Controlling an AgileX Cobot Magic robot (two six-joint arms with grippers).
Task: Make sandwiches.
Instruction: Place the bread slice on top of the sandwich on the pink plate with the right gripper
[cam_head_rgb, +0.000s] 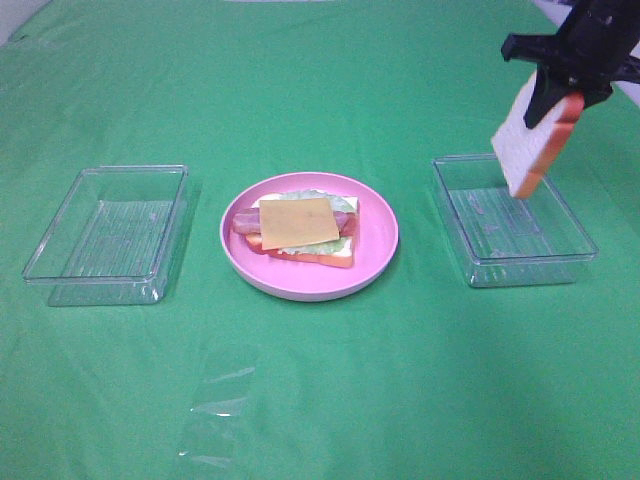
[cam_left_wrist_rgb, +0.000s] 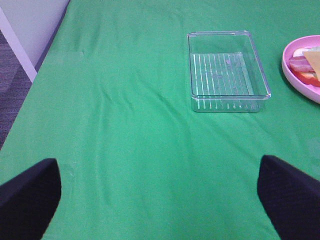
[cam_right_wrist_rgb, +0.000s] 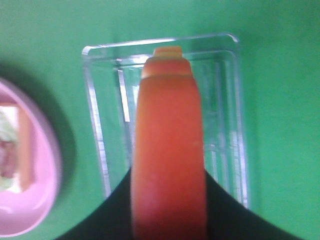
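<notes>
Above right tray (cam_head_rgb: 515, 225), right gripper (cam_head_rgb: 560, 95) clamps bread slice (cam_head_rgb: 530, 140).

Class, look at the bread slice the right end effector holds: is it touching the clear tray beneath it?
Apart. The exterior high view shows the bread slice hanging from the right end effector, its lower corner above the clear tray.

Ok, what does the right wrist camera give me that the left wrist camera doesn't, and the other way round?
Only the right wrist view shows the bread slice clamped in the right gripper, crust edge toward the camera, hanging above the right tray. Only the left wrist view shows the left tray, nothing in it, and the left gripper with its fingers spread wide over bare green cloth. Both catch an edge of the pink plate carrying the open sandwich, and both show the cloth.
</notes>
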